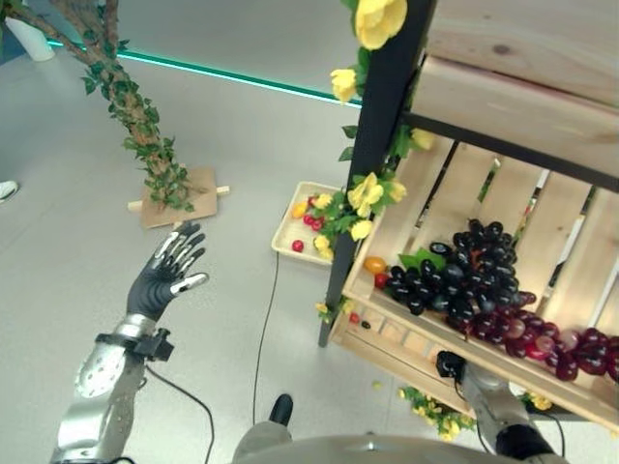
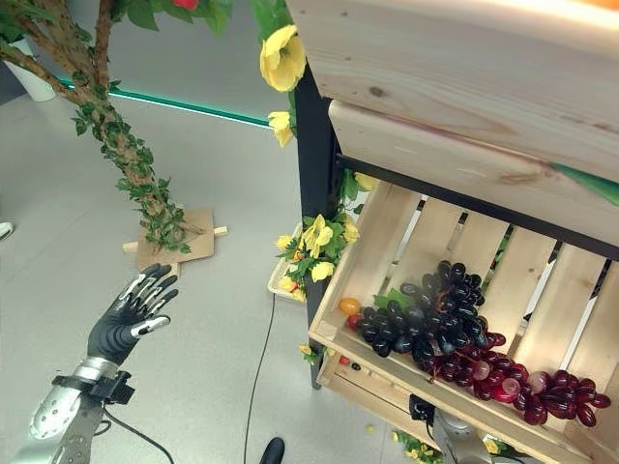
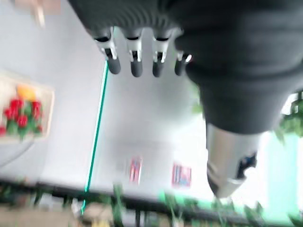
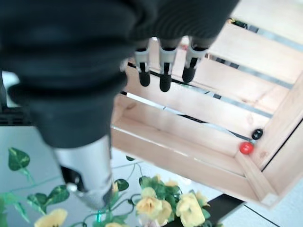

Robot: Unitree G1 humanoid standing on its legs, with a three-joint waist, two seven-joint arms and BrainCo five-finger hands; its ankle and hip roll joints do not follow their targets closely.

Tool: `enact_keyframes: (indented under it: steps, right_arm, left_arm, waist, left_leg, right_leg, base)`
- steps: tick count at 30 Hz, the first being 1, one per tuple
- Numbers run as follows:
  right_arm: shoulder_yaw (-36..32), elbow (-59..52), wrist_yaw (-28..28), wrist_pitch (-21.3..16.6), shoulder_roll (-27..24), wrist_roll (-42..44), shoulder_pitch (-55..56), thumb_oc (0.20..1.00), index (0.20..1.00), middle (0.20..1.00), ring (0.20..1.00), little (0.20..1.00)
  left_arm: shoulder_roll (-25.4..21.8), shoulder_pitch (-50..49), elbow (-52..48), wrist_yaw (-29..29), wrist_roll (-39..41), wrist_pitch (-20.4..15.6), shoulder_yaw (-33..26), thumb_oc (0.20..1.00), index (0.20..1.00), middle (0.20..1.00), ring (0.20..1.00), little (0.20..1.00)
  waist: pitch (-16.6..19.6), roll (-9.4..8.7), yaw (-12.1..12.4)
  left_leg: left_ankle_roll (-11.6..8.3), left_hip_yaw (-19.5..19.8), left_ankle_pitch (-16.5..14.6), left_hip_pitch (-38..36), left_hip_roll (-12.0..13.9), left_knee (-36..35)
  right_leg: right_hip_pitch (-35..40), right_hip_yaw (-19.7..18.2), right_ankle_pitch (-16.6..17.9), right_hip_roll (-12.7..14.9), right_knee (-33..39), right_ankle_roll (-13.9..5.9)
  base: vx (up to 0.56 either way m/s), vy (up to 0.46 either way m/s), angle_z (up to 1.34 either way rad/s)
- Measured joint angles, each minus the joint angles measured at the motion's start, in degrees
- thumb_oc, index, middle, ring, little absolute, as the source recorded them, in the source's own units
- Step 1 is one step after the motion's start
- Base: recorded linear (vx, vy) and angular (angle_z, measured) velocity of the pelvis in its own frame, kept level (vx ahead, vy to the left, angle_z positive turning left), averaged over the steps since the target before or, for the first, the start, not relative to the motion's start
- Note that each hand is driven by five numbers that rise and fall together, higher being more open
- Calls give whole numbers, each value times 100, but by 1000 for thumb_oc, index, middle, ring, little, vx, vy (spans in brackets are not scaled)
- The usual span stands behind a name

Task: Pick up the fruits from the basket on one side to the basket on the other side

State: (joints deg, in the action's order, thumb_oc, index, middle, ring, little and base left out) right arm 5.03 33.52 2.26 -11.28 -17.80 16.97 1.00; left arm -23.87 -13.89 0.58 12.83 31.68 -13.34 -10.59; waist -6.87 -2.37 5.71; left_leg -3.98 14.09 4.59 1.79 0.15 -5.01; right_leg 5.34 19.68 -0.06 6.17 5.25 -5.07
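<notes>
Spreading wide across the left half of the head views, the grey floor (image 1: 77, 242) is lying open, with a thin green line (image 1: 222, 70) running along its far edge at eleven o'clock. At three o'clock a black-framed shelf is standing, and its wooden crate (image 1: 542, 222) is tilting toward the robot, slatted sides rising behind the fruit. Dark grapes (image 1: 464, 275) are piling in the crate's middle, red grapes (image 1: 551, 343) are trailing off toward four o'clock, and an orange fruit (image 1: 374, 265) and a small red one are sitting against the crate's left wall. Yellow flowers (image 1: 366, 193) and leaves are climbing the black post (image 1: 372, 145) at the crate's left edge. Beyond the post, at twelve o'clock on the floor, a pale tray (image 1: 290, 237) is holding small red and yellow fruits. At ten o'clock a leafy artificial tree trunk (image 1: 126, 97) is leaning over its wooden base (image 1: 179, 198).

The left hand (image 1: 166, 275) is hovering over the bare floor at eight o'clock, fingers straight and spread, holding nothing, well apart from both the tray and the crate. The right hand (image 4: 163, 66) is showing in its wrist view, fingers straight and empty, pointing at a lower wooden crate (image 4: 189, 137) where a small red fruit (image 4: 245, 148) is resting in a corner.
</notes>
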Motion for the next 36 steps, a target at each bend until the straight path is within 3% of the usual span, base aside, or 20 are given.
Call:
enact_keyframes:
  steps: [4, 10, 11, 13, 16, 20, 24, 36]
  right_arm:
    - [-18, -205, -32, 1, 4, 0, 91, 1000, 1000, 1000, 1000, 1000]
    - [-19, -218, -181, -36, 101, -2, 73, 1000, 1000, 1000, 1000, 1000]
    - [-2, -204, -226, -78, 148, 0, 67, 1000, 1000, 1000, 1000, 1000]
    - [16, -179, -265, -108, 171, 1, 21, 1000, 1000, 1000, 1000, 1000]
    - [25, -179, -359, -213, 158, 10, 67, 1000, 1000, 1000, 1000, 1000]
    - [1, -143, -420, -313, 106, 68, 342, 1000, 1000, 1000, 1000, 1000]
    - [2, -53, -496, -351, 86, 65, 650, 1000, 1000, 1000, 1000, 1000]
    - [4, 1099, -783, -429, 54, -155, 738, 1000, 1000, 1000, 1000, 1000]
  left_arm:
    - [407, 79, 771, -731, -632, -99, 56, 1000, 1000, 1000, 1000, 1000]
    - [466, 360, 1894, -1465, -1545, -352, 454, 1000, 1000, 1000, 1000, 1000]
    - [449, 543, 2631, -1691, -1844, -309, 596, 1000, 1000, 1000, 1000, 1000]
    - [462, 628, 3190, -1906, -2134, -277, 783, 1000, 1000, 1000, 1000, 1000]
    - [565, 704, 3951, -2185, -2424, -268, 1039, 1000, 1000, 1000, 1000, 1000]
    - [611, 824, 4196, -2290, -2422, -305, 1055, 1000, 1000, 1000, 1000, 1000]
    - [627, 871, 4319, -2296, -2424, -367, 1209, 1000, 1000, 1000, 1000, 1000]
    - [753, 860, 5005, -2311, -2647, -456, 1644, 1000, 1000, 1000, 1000, 1000]
  waist:
    - [-12, -18, -106]
    - [-5, 6, -266]
    - [14, 43, -362]
    - [13, 55, -370]
    - [42, 53, -624]
    - [69, 67, -844]
    - [224, 158, -970]
    - [553, 284, -964]
  left_leg:
    - [0, -32, -1, 6, 12, 1]
    - [37, -369, -24, -27, 37, 0]
    - [64, -538, -52, -68, 38, 1]
    - [81, -755, -108, -165, 53, 0]
    - [127, -1106, -202, -312, 62, -2]
    - [145, -1404, -264, -457, 86, -2]
    - [141, -1448, -301, -525, 110, -4]
    - [94, -1746, -346, -678, 223, -32]
  right_leg:
    - [-32, -33, 8, -8, 0, 10]
    - [-133, -256, 62, 22, -5, 24]
    - [-172, -392, 96, 21, -7, 22]
    - [-194, -617, 123, 20, -8, 19]
    - [-267, -1017, 176, 33, -27, -3]
    - [-265, -1281, 229, 37, -8, -14]
    - [-240, -1359, 252, 11, -4, -4]
    - [-265, -1690, 289, -82, 27, 24]
  base:
    - [-10, 24, -5]
    - [-13, 43, -20]
    - [-16, 67, -46]
    - [-3, 82, -67]
    - [19, 43, -63]
    - [34, 2, -44]
    - [38, -17, -18]
    - [14, -27, -13]
